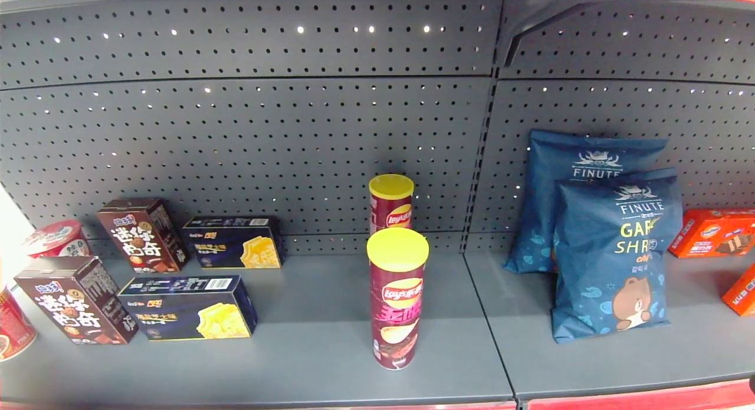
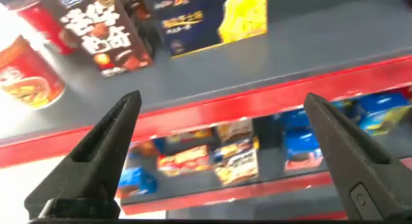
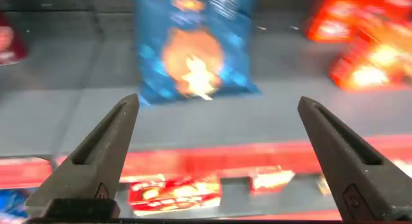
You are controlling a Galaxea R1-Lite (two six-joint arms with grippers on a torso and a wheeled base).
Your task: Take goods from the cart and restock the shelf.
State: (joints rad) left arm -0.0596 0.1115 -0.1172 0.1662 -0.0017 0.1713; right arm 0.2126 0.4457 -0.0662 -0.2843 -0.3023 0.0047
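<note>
Two maroon chip cans with yellow lids stand on the grey shelf, one at the front and one behind it. Two blue snack bags lean at the right. Brown boxes and navy boxes sit at the left. My left gripper is open and holds nothing, in front of the shelf's red edge below the brown box. My right gripper is open and holds nothing, facing a blue snack bag.
Orange boxes lie at the far right of the shelf, and red cups at the far left. A lower shelf under the red edge holds several small packages. Bare shelf floor lies between the navy boxes and the cans.
</note>
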